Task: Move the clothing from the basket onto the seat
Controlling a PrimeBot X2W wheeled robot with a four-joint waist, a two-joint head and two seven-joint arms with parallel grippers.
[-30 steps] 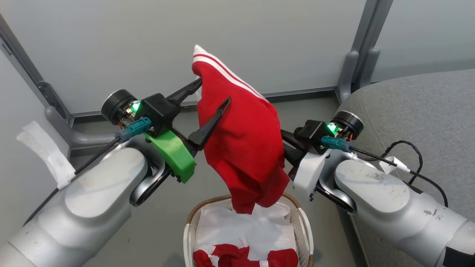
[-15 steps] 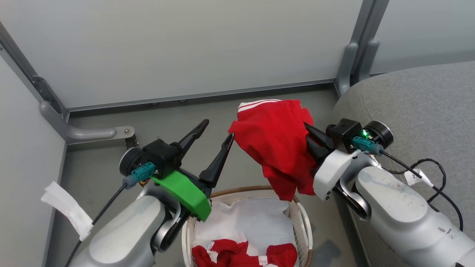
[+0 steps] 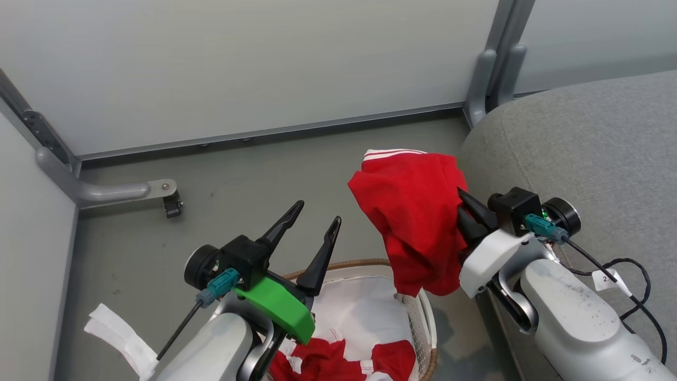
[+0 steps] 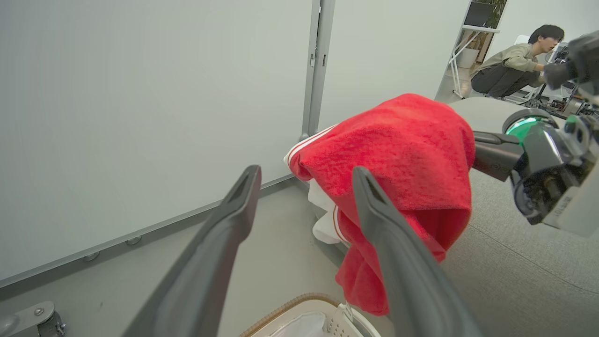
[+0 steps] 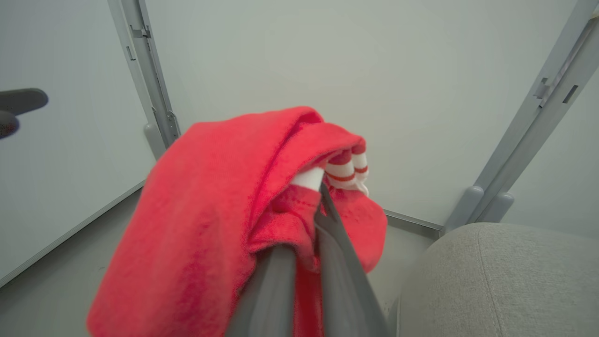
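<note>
Left jaws wide, right jaws tight

A lab test bay: pale partition panels (image 3: 238, 63) on grey metal posts (image 3: 484, 79) fence a grey floor (image 3: 238, 180); at two o'clock in the left wrist view a person (image 4: 510, 65) crouches beside a white rack (image 4: 477, 28).

red white-striped clothing (image 3: 418, 222), grey seat (image 3: 582, 148), white basket (image 3: 420, 324)

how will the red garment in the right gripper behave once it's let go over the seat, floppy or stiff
Likely floppy: the red garment drapes in loose folds from the right gripper, so it should slump on the seat. Probably light, since one pinch carries it.
</note>
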